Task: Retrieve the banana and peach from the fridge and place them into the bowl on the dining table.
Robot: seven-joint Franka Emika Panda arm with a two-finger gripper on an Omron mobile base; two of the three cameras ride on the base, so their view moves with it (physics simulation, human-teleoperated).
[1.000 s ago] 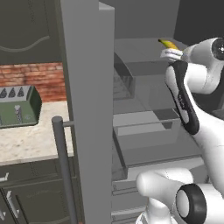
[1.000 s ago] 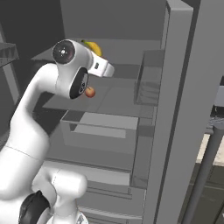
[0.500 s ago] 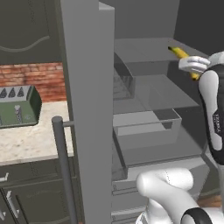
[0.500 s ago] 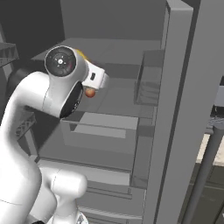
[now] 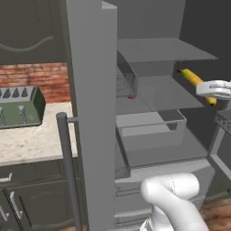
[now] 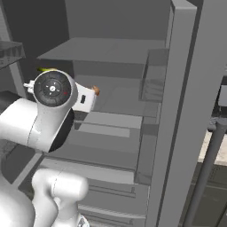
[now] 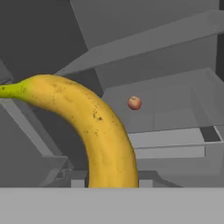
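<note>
The banana is riding in the gripper, whose jaws are clamped tight on its lower part. In the hand view it is rising from between the fingertips and curving away to its greenish tip; in the left base view its yellow length is sticking out on either side of the white hand. Compared with a second ago, the hand and fruit are sitting further out from the fridge interior and lower, so the arm is drawing back out of the open compartment with the banana lifted clear of the shelf.

Beyond the gripper, well ahead of it and deeper inside, the peach is lying on that shelf, apart from the banana and untouched; in the right base view a sliver of it is peeking past the hand. Below the shelf, a drawer is sitting pulled out.

By my judgement, the first pick is done and the carry to the bowl on the dining table is coming next, with the peach left for a second trip.
</note>
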